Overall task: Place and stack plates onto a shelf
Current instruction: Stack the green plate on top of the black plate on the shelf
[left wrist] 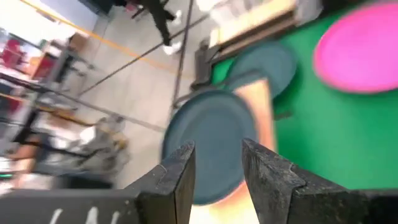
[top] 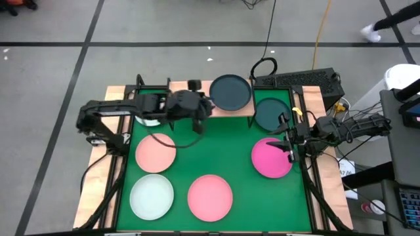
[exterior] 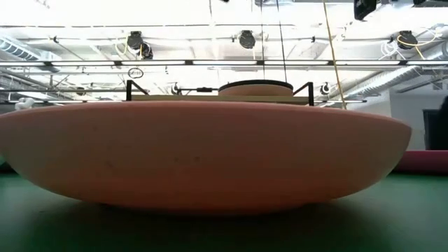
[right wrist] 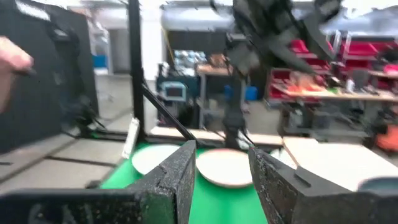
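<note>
Green mat [top: 223, 147]: left pincer [top: 197, 126] released, empty, just beside shelf [top: 197, 98]; dark teal plate [top: 230, 92] on shelf, apart.

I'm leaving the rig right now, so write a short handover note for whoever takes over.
Left gripper: open, empty, beside the shelf.
Right gripper: open, empty, over the magenta plate.
Done: one dark teal plate on the shelf.
Left on the mat: second teal plate, magenta, salmon plate, mint-white plate, pink plate. Another pale plate is partly hidden under the left arm.
</note>
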